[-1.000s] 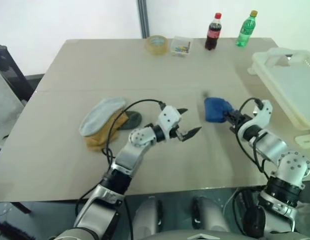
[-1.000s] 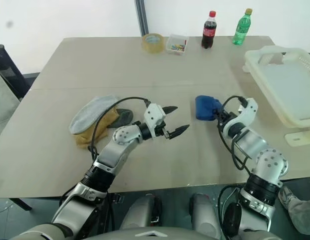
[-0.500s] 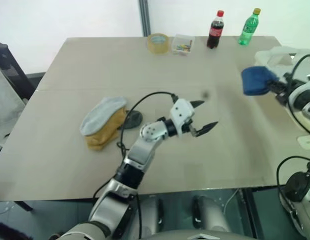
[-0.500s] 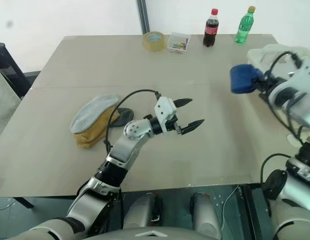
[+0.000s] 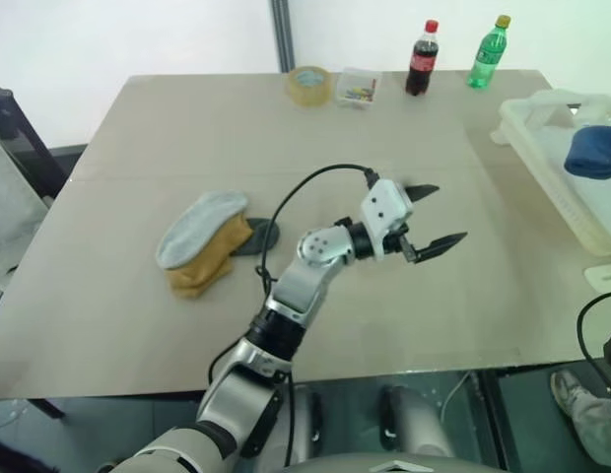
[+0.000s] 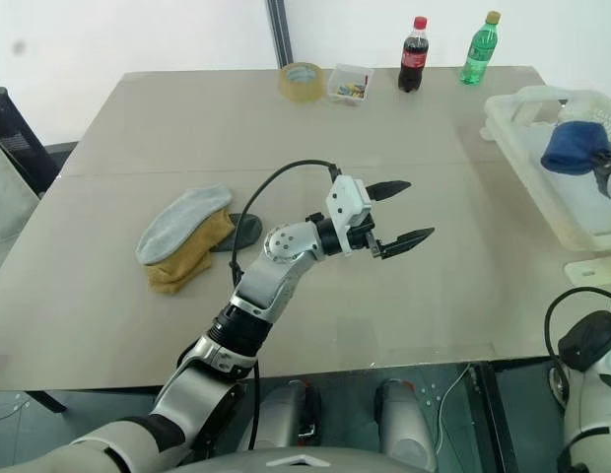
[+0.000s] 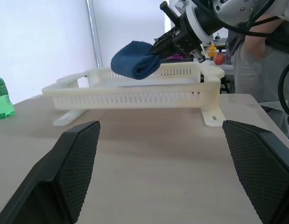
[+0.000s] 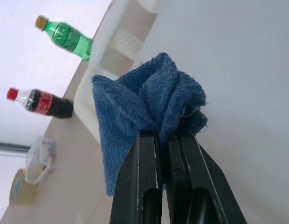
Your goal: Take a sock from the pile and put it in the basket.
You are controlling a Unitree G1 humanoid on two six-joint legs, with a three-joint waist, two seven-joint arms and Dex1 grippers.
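Four socks [image 5: 202, 241] (one blue [image 5: 593, 153], aloft), two bottles [image 5: 420, 59], one basket [image 6: 542, 168], one tape roll [image 5: 309, 85].

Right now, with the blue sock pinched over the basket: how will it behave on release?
Probably floppy: the blue sock bunches into soft folds where the right gripper pinches it. Likely light, since it hangs from that small pinch without slipping. It should drop limp into the basket rather than roll, though the fuzzy knit might cling briefly to the fingers.

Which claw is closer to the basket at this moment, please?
Right. The right claw holds the blue sock above the basket; the left claw hangs open over mid-table.
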